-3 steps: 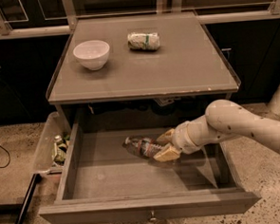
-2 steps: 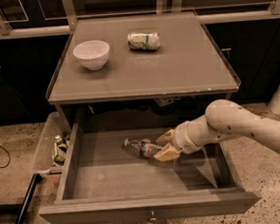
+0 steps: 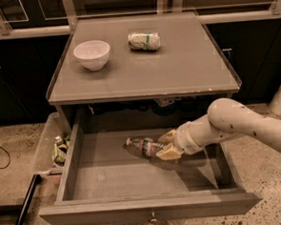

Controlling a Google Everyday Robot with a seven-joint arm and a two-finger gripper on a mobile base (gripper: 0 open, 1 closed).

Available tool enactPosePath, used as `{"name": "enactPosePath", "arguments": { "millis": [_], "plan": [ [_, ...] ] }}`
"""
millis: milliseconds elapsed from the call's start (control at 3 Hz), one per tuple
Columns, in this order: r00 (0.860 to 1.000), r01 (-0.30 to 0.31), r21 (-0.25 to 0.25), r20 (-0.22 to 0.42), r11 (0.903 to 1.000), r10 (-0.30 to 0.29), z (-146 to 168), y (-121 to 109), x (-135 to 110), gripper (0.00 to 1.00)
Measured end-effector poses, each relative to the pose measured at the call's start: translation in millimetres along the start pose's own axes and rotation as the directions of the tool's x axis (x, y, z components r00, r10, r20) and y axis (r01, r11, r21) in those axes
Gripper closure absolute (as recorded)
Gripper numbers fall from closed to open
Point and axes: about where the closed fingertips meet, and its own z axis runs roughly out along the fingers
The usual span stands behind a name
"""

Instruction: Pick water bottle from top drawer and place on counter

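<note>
No legible text, brand or number on anything in view; small clear ribbed plastic water bottle [image 3: 143, 146]: dark label with red, print cannot be read; whitish wrapped packet [image 3: 144, 41] on the glossy grey-brown counter surface [image 3: 176, 69]: green band, no lettering made out; gripper [image 3: 167, 144]: low inside the wide grey wooden top drawer [image 3: 111, 173], at the bottle's base end.
</note>
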Motion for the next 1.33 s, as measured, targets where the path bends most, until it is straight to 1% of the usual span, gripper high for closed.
{"name": "enactPosePath", "arguments": {
  "millis": [333, 667, 1000, 1333],
  "plan": [
    [0.999, 0.034, -0.009, 0.007, 0.9994, -0.034, -36.9, 3.1, -21.5, 1.00],
    [0.994, 0.105, 0.000, 0.018, 0.9944, -0.105, -87.8, 4.2, -51.9, 1.00],
    [0.990, 0.142, 0.044, 0.012, 0.9888, -0.143, -144.4, -6.6, -75.7, 1.00],
    [0.988, 0.148, 0.100, 0.024, 0.9840, -0.151, -195.2, -29.4, -93.3, 1.00]
  ]
}}
